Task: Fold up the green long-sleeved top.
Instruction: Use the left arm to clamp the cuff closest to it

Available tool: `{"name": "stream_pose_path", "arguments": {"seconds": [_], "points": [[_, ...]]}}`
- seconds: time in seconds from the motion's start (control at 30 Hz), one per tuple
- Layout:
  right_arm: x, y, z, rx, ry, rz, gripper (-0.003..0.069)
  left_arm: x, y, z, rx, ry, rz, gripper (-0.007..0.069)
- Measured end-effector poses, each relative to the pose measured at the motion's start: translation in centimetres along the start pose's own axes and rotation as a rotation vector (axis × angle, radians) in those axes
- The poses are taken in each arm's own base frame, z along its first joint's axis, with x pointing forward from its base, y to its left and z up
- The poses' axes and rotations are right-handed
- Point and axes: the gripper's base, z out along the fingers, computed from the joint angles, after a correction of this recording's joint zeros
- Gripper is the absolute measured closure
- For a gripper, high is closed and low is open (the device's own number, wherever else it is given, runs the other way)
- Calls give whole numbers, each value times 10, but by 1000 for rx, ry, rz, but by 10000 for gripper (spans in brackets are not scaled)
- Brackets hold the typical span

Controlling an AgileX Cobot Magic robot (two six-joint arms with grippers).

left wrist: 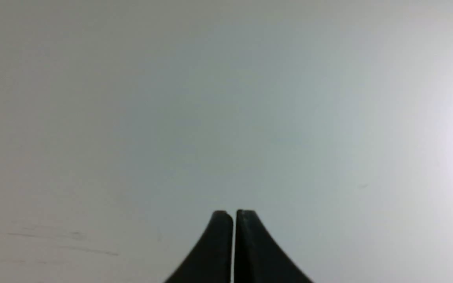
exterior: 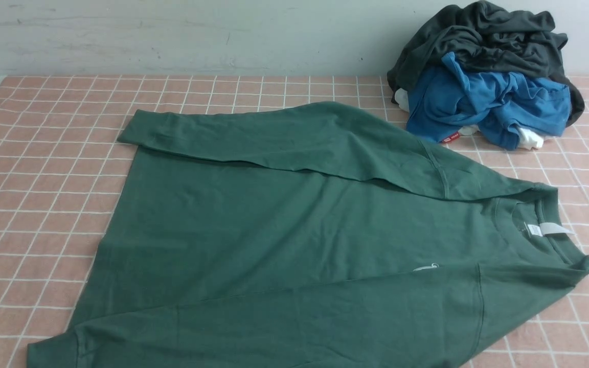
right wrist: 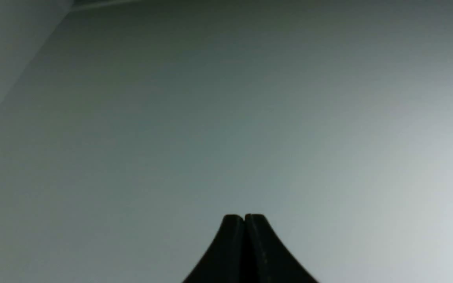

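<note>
The green long-sleeved top (exterior: 284,230) lies flat across the checked cloth in the front view, its neck with a white label (exterior: 547,228) at the right and its hem at the left. One sleeve (exterior: 284,135) is folded across the far side of the body, the other lies along the near edge. Neither arm shows in the front view. My left gripper (left wrist: 234,213) is shut with nothing between its black fingers, facing a plain pale wall. My right gripper (right wrist: 244,216) is likewise shut and empty, facing a grey wall.
A heap of clothes stands at the back right: a dark charcoal garment (exterior: 489,41) on top of a bright blue one (exterior: 483,102), with some white fabric under them. The pink checked tablecloth (exterior: 44,168) reaches back to a pale wall (exterior: 172,36).
</note>
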Motion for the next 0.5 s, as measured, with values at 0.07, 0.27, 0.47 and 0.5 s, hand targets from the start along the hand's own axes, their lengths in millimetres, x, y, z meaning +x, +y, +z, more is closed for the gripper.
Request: {"name": "stream_pose_path", "arguments": {"seconds": [0.07, 0.27, 0.47, 0.5], "points": [[-16, -10, 19, 101, 46, 33, 673, -13, 2, 21, -52, 116, 47, 627], [-17, -39, 66, 318, 369, 58, 673, 10, 20, 72, -225, 491, 112, 627], [22, -57, 84, 386, 583, 96, 673, 61, 35, 100, -324, 770, 57, 627], [35, -62, 88, 405, 648, 111, 673, 76, 39, 103, -394, 899, 10, 627]]}}
